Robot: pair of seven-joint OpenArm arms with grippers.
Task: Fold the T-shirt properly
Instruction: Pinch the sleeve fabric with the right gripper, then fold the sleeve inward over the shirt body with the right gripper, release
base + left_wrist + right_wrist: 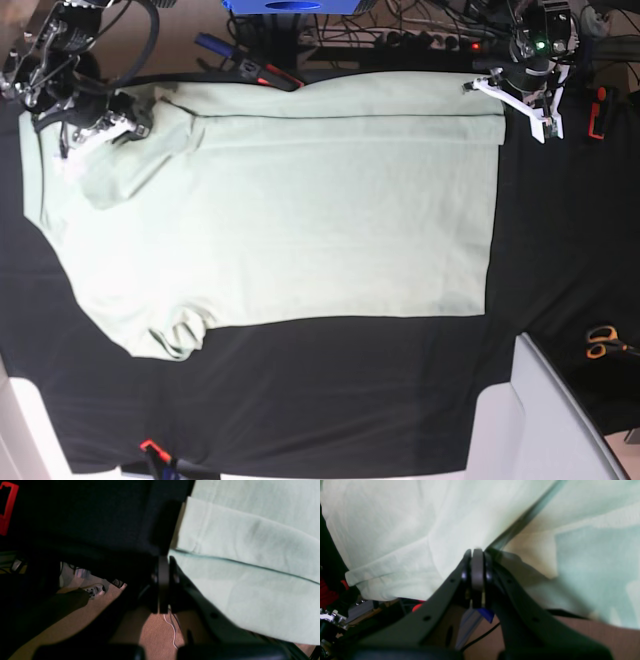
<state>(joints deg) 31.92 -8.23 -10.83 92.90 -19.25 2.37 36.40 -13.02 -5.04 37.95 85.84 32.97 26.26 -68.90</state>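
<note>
The T-shirt (pixel 290 210) lies spread across the black worktop (pixel 330 400), its far edge folded over in a narrow band. At the base view's left, the right claw (pixel 477 555) reaches down at the far shoulder corner, jaws pressed together on a pinch of the fabric. At the far right corner, the left claw (pixel 166 562) is clamped tight on the hem.
</note>
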